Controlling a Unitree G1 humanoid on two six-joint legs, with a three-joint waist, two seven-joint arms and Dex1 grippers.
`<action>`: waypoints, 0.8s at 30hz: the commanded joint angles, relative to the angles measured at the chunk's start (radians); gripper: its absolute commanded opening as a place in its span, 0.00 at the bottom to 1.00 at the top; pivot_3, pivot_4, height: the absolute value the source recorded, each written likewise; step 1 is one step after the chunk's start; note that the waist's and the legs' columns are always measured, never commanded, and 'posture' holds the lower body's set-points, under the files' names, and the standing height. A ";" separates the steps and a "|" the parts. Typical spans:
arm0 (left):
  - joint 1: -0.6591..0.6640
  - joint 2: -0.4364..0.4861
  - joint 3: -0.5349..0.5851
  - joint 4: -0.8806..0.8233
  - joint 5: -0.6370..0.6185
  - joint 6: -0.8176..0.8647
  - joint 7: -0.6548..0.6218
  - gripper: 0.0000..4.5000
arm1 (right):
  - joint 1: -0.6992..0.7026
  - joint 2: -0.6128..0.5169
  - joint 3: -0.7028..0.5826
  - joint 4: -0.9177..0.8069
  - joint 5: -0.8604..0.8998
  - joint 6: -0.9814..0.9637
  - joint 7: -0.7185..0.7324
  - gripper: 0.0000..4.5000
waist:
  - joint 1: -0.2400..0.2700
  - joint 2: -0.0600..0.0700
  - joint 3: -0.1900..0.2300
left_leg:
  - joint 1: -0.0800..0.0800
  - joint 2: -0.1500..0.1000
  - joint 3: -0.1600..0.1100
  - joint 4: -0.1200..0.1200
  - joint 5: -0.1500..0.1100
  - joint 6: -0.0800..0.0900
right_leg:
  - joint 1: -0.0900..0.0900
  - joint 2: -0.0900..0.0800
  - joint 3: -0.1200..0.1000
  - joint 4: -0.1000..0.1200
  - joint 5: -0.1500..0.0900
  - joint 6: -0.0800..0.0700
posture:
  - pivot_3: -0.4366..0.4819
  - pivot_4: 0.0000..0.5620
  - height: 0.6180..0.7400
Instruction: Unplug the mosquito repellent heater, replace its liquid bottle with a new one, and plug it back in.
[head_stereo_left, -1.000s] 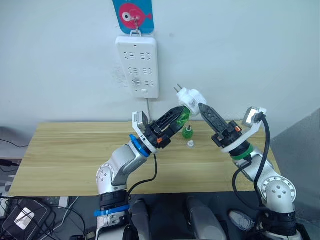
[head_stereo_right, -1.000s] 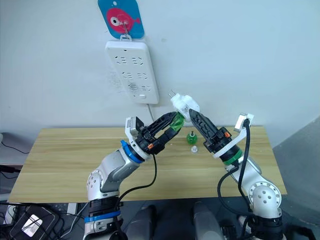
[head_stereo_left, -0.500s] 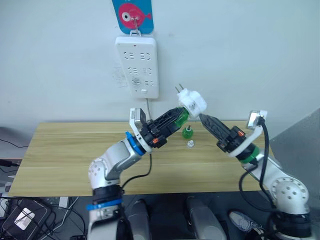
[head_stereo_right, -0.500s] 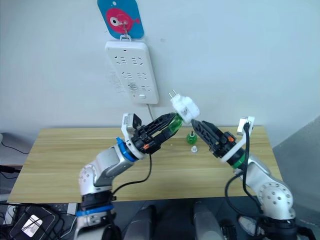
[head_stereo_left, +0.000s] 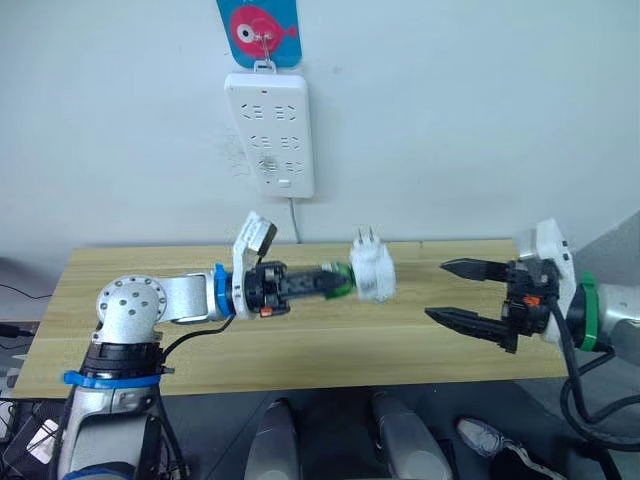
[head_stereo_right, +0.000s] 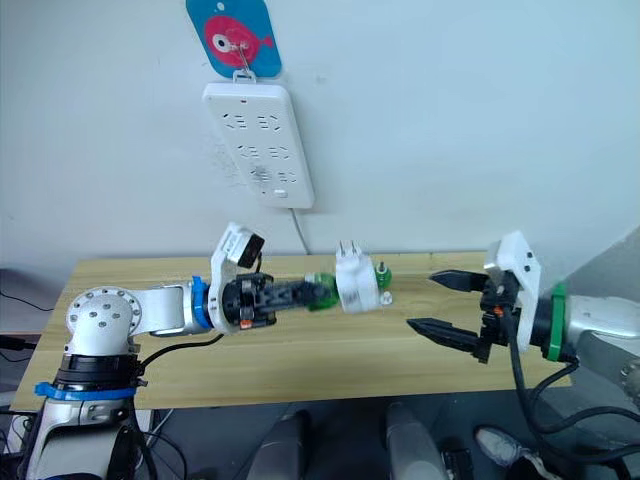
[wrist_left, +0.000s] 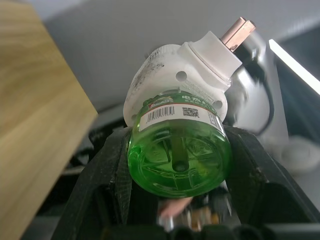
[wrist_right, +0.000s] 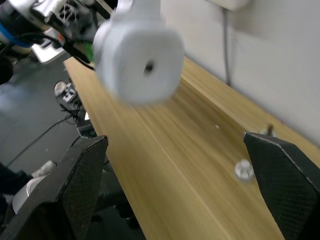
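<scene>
Mosquito repellent heater (head_stereo_left: 373, 272) is held over the table (head_stereo_left: 182, 362) centre, prongs up, screwed onto the green liquid bottle (wrist_left: 179, 148). Bottle is pinched by the left gripper (head_stereo_left: 335, 280); left arm is stretched out level to the right. A barcode label is seen on the bottle, text unreadable. Right gripper (head_stereo_left: 468, 293) is spread wide, empty, right of the heater. Since 1.0 s ago both arms were lowered and the right gripper was pulled off the heater.
</scene>
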 joint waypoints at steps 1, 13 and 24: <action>0.004 0.013 -0.022 -0.042 0.067 -0.048 -0.123 0.51 | -0.051 -0.010 0.030 -0.010 -0.037 -0.014 0.049 1.00 | 0.000 0.000 0.000 | 0.000 0.000 0.000 0.000 0.000 0.000 | 0.000 0.000 0.000 0.000 0.000 0.000 | 0.33 0.45 0.96; 0.004 0.006 -0.040 -0.070 0.174 -0.082 -0.246 0.51 | -0.175 0.056 0.095 -0.003 0.070 0.100 0.046 1.00 | 0.003 0.000 0.000 | -0.001 0.000 0.000 0.000 0.000 0.000 | 0.000 0.000 0.000 -0.001 0.000 0.000 | 0.33 0.44 0.96; -0.008 -0.015 -0.042 -0.082 0.187 -0.078 -0.260 0.51 | -0.232 0.135 0.160 0.016 0.046 0.118 0.052 0.96 | 0.002 0.000 0.000 | -0.001 0.000 0.000 0.000 0.000 0.000 | 0.000 0.000 -0.001 -0.001 0.000 0.000 | 0.34 0.44 0.96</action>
